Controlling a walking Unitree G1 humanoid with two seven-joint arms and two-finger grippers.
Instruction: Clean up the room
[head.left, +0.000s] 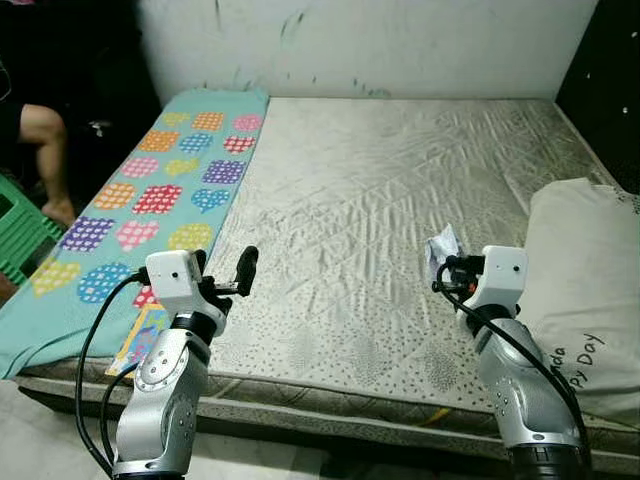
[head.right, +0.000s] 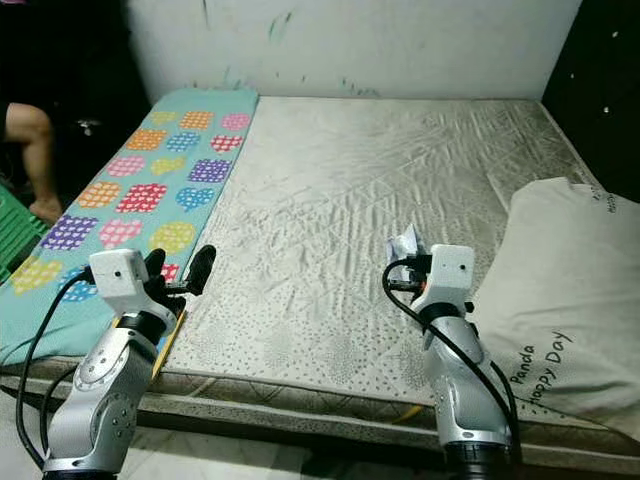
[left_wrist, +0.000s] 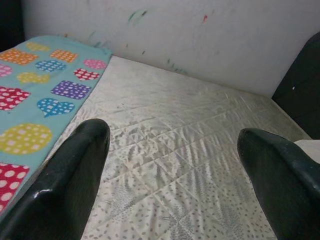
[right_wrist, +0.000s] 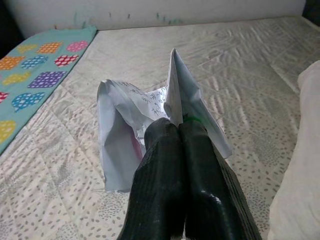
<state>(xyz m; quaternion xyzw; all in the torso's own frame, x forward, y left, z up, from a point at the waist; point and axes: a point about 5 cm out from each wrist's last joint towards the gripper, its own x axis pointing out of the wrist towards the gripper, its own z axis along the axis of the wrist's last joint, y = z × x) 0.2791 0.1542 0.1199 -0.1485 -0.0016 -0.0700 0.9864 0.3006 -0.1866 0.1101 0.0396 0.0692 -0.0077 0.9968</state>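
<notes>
Your right gripper (right_wrist: 172, 131), low and right of centre in the head views, has its two black fingers pressed together on a crumpled sheet of white paper with handwriting (right_wrist: 131, 125), lifted clear above the grey quilted mattress (head.left: 380, 190). The pinch sits at the sheet's lower middle, so both halves flare upward like wings; it looks a secure hold for carrying litter off the bed.

Your left gripper (head.left: 228, 272), lower left of the frame, hovers with fingers (left_wrist: 65, 185) spread wide and nothing between them, apparently kept free for the next pickup.

Along the left edge of the frame lies a turquoise blanket printed with coloured hearts and circles (head.left: 165, 190); a thin colourful booklet (head.left: 142, 335) lies at its near end. At right rests a cream fabric item lettered "Panda Happy Day" (head.right: 570, 290). A person's bare leg (head.left: 45, 150) shows at upper left.
</notes>
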